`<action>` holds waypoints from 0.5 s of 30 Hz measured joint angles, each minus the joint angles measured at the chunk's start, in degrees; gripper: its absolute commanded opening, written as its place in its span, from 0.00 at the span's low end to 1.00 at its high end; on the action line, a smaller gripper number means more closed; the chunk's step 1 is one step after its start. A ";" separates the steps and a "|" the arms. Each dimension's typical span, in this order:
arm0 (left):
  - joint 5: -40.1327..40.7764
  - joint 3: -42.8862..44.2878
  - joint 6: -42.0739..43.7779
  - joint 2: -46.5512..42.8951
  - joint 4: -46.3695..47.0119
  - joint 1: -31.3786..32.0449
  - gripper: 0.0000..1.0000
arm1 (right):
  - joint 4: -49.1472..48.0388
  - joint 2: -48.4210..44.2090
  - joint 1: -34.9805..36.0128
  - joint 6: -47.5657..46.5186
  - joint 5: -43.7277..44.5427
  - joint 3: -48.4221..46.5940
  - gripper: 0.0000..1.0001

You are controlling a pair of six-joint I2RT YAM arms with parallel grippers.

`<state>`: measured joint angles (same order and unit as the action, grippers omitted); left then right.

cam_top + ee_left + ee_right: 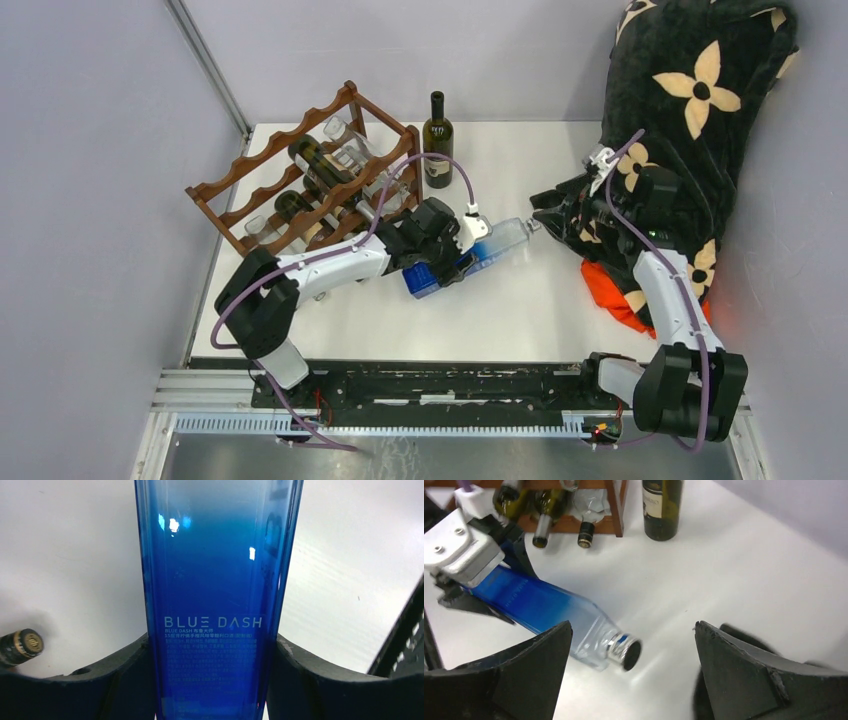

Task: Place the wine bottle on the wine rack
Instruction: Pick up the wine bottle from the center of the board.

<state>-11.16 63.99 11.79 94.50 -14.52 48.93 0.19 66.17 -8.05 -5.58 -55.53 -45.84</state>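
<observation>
rack (pixel 620 507) 1 | upright bottle (pixel 437 140) 1 | blue bottle (pixel 215 605) 1, in left end effector (pixel 212 672)

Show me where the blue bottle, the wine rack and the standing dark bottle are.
blue bottle (pixel 539 605), right wrist view, on its blue body.
wine rack (pixel 200 190), top view, on the left end of its upper rail.
dark bottle (pixel 437 145), top view, on its upper body.

We find the wine rack (pixel 300 170) at the table's (pixel 560 300) back left, with bottles (pixel 322 160) in it. A standing bottle (pixel 437 135) is just right. In front, mid-table, a sideways bottle (pixel 503 240) sits between the left gripper's (pixel 212 640) fingers. A blanket (pixel 700 110) is far right.
</observation>
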 measured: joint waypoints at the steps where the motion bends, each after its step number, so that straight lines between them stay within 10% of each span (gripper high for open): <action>1: -0.70 0.02 1.36 -0.15 -1.75 0.00 0.02 | 3.50 -0.04 -0.28 -6.43 -1.84 -1.88 0.98; 15: -5.99 3.63 10.47 -0.15 -13.68 0.39 0.02 | 55.25 12.68 14.60 -81.94 -10.80 -16.37 0.98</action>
<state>-17.15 67.61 22.26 94.35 -28.21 49.32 55.44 78.85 6.55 -87.53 -66.32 -62.22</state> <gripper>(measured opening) 0.692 0.982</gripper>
